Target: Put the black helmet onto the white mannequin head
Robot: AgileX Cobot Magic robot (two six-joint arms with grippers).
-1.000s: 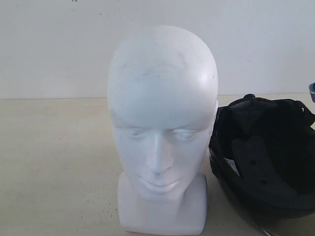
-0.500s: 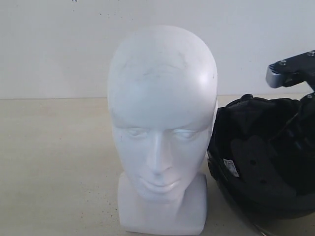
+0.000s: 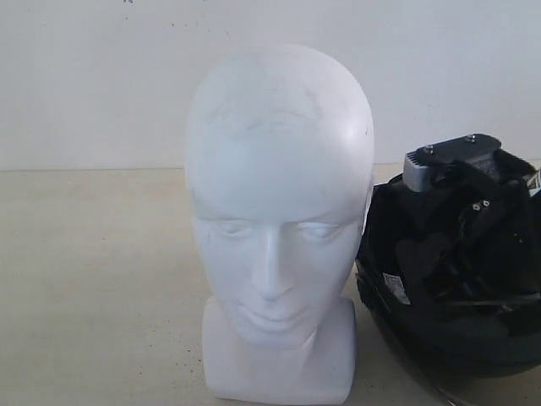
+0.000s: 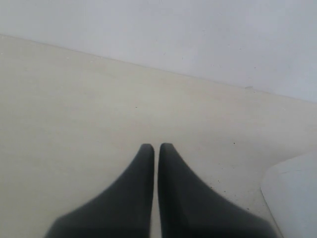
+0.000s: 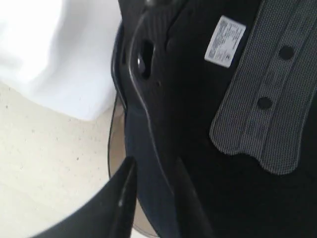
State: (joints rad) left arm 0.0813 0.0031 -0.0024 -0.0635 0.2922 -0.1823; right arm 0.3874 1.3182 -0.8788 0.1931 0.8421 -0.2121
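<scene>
Helmet first: the black helmet [image 3: 423, 330] lies on the desk [image 3: 93, 279] with its padded inside showing, just beside the white mannequin head [image 3: 275, 194], on my right. My right gripper [image 5: 154, 161] is parted, one finger either side of the helmet's rim. My left gripper [image 4: 152, 146] is closed and empty over the desk.

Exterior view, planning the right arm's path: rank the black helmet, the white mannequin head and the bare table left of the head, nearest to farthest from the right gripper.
1. black helmet, on the right; the right gripper straddles its rim.
2. white mannequin head, centre.
3. bare table, far left.
</scene>
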